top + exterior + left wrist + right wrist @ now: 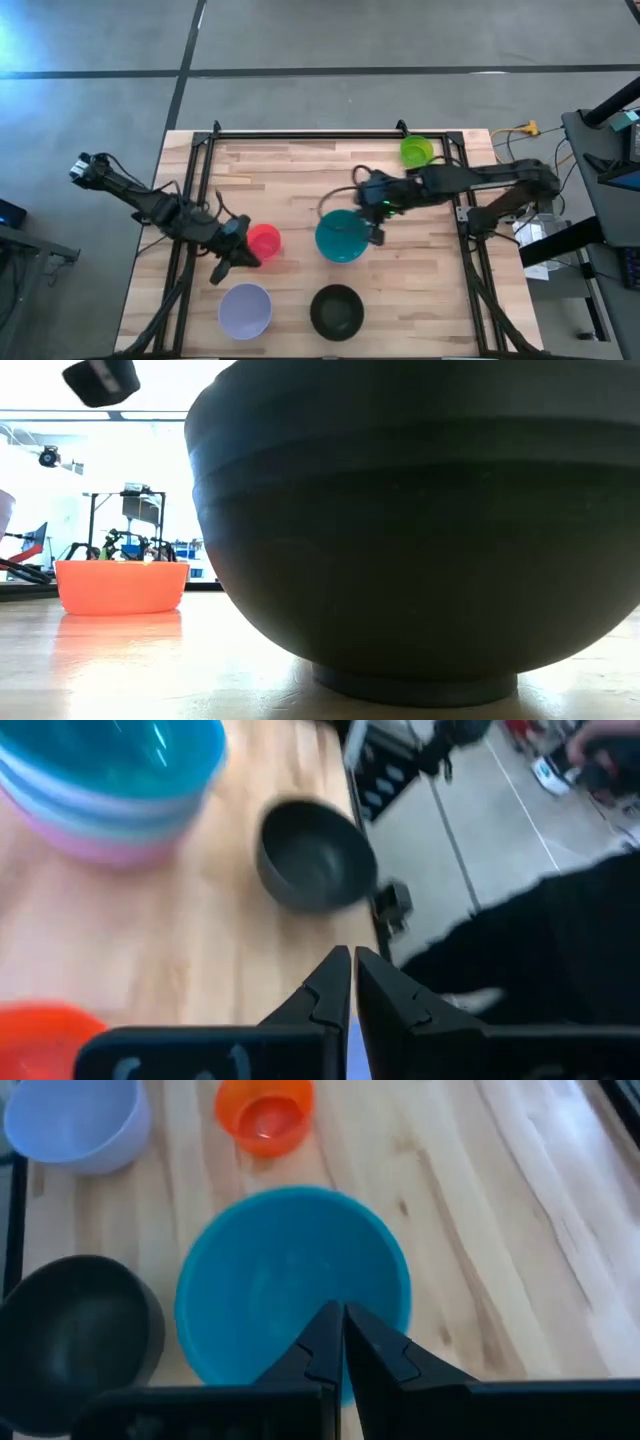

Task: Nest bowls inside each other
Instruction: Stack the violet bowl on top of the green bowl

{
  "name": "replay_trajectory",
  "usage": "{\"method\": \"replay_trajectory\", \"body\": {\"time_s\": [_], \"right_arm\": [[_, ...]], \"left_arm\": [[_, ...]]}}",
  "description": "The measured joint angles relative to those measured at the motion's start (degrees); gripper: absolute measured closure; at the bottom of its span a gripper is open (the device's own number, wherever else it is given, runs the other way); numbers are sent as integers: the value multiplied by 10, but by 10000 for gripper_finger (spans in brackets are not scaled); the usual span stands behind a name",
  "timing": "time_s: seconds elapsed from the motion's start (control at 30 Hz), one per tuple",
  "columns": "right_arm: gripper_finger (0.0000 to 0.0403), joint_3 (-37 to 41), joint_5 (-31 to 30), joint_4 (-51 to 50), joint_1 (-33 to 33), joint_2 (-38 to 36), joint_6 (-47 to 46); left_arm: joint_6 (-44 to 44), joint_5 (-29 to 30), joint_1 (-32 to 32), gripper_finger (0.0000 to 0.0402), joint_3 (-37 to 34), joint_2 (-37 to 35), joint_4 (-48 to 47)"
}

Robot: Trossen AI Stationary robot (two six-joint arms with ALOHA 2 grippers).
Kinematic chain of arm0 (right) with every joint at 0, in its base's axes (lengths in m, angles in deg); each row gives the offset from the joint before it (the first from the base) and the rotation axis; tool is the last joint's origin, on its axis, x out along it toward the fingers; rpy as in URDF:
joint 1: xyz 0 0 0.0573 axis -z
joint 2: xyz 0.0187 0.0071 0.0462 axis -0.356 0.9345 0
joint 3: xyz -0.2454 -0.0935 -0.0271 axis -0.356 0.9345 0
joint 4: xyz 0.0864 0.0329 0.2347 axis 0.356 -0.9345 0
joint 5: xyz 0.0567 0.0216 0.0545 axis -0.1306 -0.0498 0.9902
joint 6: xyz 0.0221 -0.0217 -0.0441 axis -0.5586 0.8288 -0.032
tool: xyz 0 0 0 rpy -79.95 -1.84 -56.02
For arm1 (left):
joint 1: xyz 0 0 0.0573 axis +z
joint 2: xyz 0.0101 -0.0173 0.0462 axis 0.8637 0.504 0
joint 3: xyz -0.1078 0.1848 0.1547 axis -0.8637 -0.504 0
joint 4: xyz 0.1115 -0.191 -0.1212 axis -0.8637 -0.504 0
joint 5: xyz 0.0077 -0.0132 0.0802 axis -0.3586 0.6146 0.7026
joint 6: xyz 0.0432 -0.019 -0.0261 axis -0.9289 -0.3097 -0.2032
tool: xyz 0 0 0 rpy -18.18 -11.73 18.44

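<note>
Wooden table (300,180), butcher-block top, framed by black rails. Teal bowl (342,236) near the centre, upright; the left wrist view shows it topping a stack (105,780) with lavender and pink rims beneath, so it appears to be several bowls already nested, though the count cannot be told. Red bowl (265,240), small, upright, left of the teal one and apart from it. Lavender bowl (245,309) at the near edge, left of the black bowl (337,311), the two close but not touching; the black bowl fills most of the low view. Lime green bowl (416,151), small, at the far right corner by the rail. Left gripper (238,255) high over the table just beside the red bowl, jaws together and empty. Right gripper (377,228) above the right rim of the teal bowl, jaws likewise pressed together, holding nothing. A person in dark clothing (560,960) shows beyond the table edge in the left wrist view.
</note>
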Motion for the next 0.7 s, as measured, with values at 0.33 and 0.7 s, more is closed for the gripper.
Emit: {"method": "replay_trajectory", "body": {"time_s": [0.33, 0.7], "right_arm": [[394, 220, -101, 110, -74, -179, -192], [394, 317, -126, 252, -100, -227, -230]], "left_arm": [[129, 106, -128, 400, 4, 0, -109], [262, 94, -167, 401, 4, 71, -278]]}}
